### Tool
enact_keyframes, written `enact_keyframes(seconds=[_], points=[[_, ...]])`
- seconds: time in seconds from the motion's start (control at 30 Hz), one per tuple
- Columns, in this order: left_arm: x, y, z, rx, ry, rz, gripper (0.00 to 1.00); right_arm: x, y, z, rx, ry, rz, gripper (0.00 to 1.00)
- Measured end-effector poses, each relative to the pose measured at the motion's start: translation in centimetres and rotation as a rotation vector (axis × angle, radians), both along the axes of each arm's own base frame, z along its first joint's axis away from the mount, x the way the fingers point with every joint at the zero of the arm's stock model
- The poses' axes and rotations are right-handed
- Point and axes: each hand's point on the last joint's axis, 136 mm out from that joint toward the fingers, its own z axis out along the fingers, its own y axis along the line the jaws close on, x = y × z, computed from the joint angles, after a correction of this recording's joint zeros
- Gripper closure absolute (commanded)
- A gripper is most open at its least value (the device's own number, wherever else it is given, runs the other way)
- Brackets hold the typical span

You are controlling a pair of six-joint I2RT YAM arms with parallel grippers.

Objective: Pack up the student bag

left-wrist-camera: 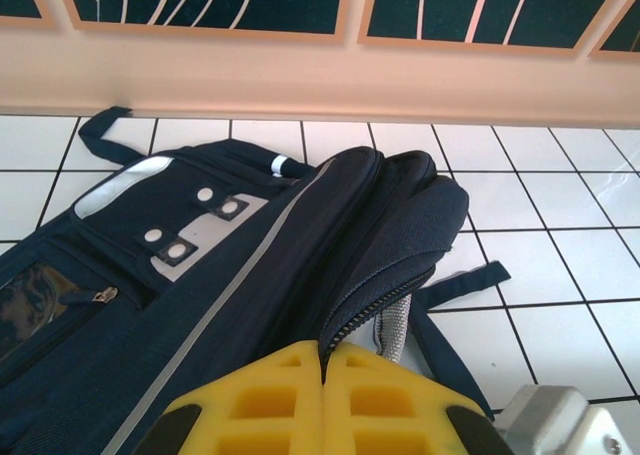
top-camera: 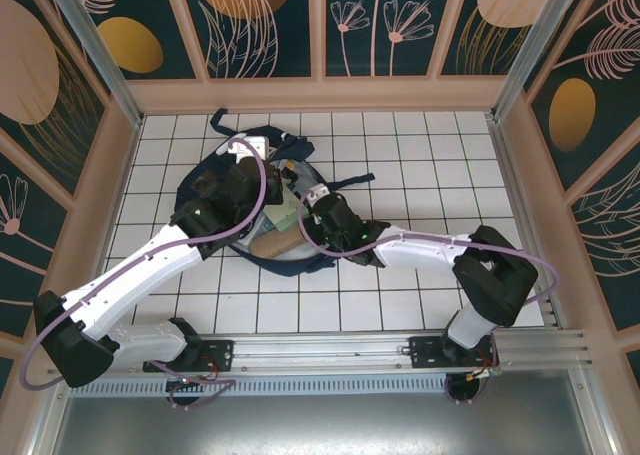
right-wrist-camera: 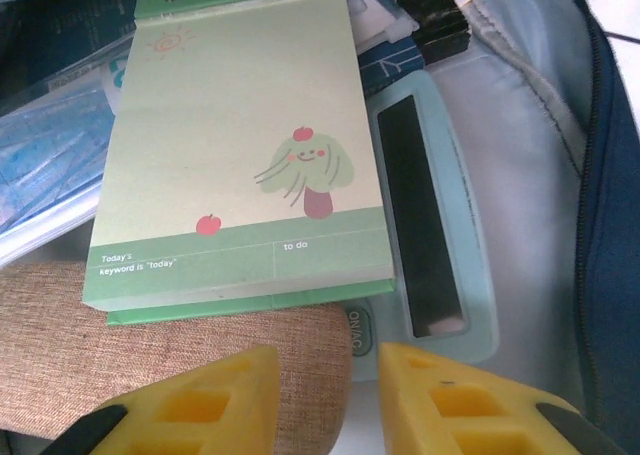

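Observation:
The student bag lies open in the middle of the tiled table, navy with a pale stripe. My left gripper is shut on the bag's zipper edge, holding the flap up. Inside against the grey lining lie a green notepad, a pale blue calculator, a brown fabric pouch and a blue plastic packet. My right gripper hovers inside the bag above the pouch's end and the calculator's corner. Its fingers stand apart with nothing between them.
A dark strap trails right of the bag on the white tiles. Another strap lies by the flap. The pink-framed back wall runs close behind the bag. Both arms crowd over the bag's mouth.

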Motion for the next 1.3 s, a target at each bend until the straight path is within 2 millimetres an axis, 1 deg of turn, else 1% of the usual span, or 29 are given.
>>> enact_keyframes(seconds=[0.17,0.3,0.37,0.43,0.53,0.63,0.73,0.87,0.97,1.03,1.07,1.13,1.17,1.23,1.3], points=[[0.0,-0.1,0.0,-0.002,0.002,-0.004,1.0,1.2,1.7,-1.3,-0.016,0.011,0.0,0.68],[-0.1,-0.2,-0.1,-0.004,0.006,-0.011,1.0,2.5,3.2,-1.2,-0.008,0.0,-0.001,0.68],[-0.1,-0.3,-0.2,-0.007,0.008,-0.016,1.0,2.9,3.4,-1.0,-0.006,-0.008,-0.003,0.66],[0.0,-0.6,-0.3,-0.011,0.013,-0.023,1.0,3.3,3.1,-0.9,-0.01,-0.013,-0.01,0.63],[0.3,-1.4,-0.9,-0.019,0.026,-0.04,1.0,3.7,2.1,-0.8,-0.011,-0.022,-0.025,0.58],[0.6,-2.5,-1.8,-0.023,0.048,-0.07,1.0,3.1,-0.1,-0.1,-0.009,-0.038,-0.05,0.54],[1.2,-4.2,-2.5,-0.038,0.069,-0.105,1.0,2.0,-2.5,1.6,0.015,-0.064,-0.081,0.52],[2.5,-6.8,-2.9,-0.068,0.09,-0.15,0.99,0.8,-5.5,3.9,0.07,-0.099,-0.133,0.5],[3.3,-8.5,-3.3,-0.085,0.102,-0.177,0.82,0.4,-7.2,4.9,0.103,-0.114,-0.167,0.44],[3.8,-9.3,-3.4,-0.107,0.104,-0.19,0.69,0.0,-7.9,5.0,0.113,-0.115,-0.18,0.4],[3.9,-9.6,-3.3,-0.118,0.104,-0.193,0.63,-0.2,-8.1,5.0,0.119,-0.113,-0.185,0.38],[3.9,-9.7,-3.2,-0.132,0.102,-0.193,0.52,-0.5,-8.5,5.0,0.129,-0.11,-0.191,0.36],[3.9,-9.7,-3.0,-0.137,0.099,-0.191,0.44,-0.7,-8.7,5.0,0.134,-0.108,-0.193,0.35],[3.6,-9.3,-2.8,-0.152,0.093,-0.181,0.41,-0.9,-9.0,4.8,0.141,-0.101,-0.2,0.34],[2.8,-8.3,-2.8,-0.162,0.089,-0.169,0.38,-1.2,-9.2,4.5,0.144,-0.092,-0.201,0.34]])
